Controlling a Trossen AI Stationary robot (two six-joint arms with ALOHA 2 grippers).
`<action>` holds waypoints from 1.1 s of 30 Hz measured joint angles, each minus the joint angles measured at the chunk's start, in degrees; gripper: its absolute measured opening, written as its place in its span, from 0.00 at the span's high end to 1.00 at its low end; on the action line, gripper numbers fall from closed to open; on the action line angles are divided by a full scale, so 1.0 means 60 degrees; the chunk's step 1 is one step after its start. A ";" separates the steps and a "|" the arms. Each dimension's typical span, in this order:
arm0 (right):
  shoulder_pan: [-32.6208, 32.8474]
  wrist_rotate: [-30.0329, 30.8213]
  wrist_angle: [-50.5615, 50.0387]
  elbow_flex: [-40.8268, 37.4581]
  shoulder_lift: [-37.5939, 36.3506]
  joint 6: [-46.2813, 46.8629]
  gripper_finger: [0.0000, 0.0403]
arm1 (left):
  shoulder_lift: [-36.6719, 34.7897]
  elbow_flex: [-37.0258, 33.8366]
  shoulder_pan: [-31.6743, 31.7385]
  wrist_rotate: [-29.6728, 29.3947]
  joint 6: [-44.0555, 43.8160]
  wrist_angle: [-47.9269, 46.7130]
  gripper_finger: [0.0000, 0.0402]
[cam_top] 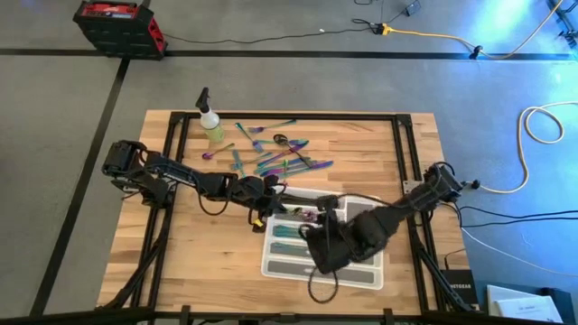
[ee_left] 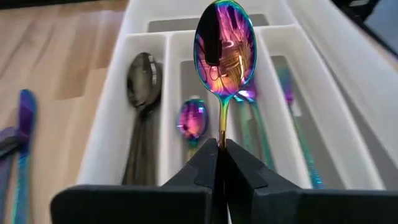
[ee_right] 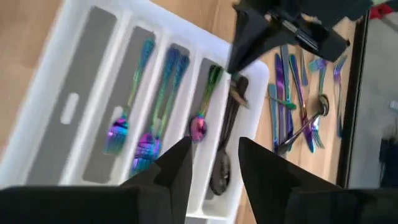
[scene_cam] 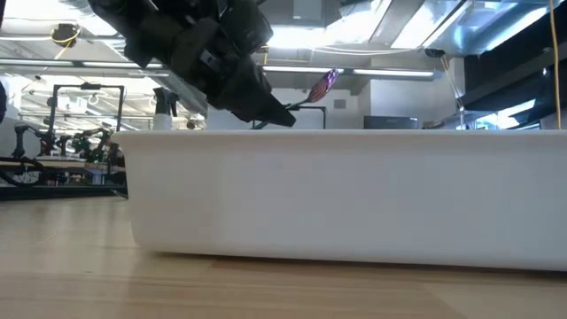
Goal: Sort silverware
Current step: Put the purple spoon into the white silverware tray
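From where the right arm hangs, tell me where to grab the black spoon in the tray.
Grip the black spoon mid-handle, coming straight down with fingers across the handle. It lies flat along its compartment in the tray; the walls probably block a side approach, and the bowl is too wide.

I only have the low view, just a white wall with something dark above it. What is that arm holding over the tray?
Observer: The left gripper, jaws shut, grips an iridescent spoon by its handle above the tray.
Operator: Any spoons in there already?
Observer: Yes, a dark spoon lies in one compartment and a small iridescent spoon in the next.
Operator: And the right arm?
Observer: The right gripper hovers over the tray, jaws open and empty.
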 joint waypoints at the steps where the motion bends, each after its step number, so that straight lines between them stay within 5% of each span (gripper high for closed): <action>1: 0.0139 0.0167 0.0061 0.0000 0.0000 0.0128 0.71 | 0.0000 0.0000 0.0013 -0.0087 0.0131 -0.0008 1.00; 6: 0.0654 0.1156 0.0623 0.0000 0.0000 0.1055 0.71 | 0.0000 0.0000 0.0136 -0.0222 0.0405 -0.0058 1.00; 33: 0.0903 0.1363 0.0437 0.0000 0.0040 0.2677 0.71 | 0.3146 0.2998 0.0090 -0.0726 0.0403 -0.2907 1.00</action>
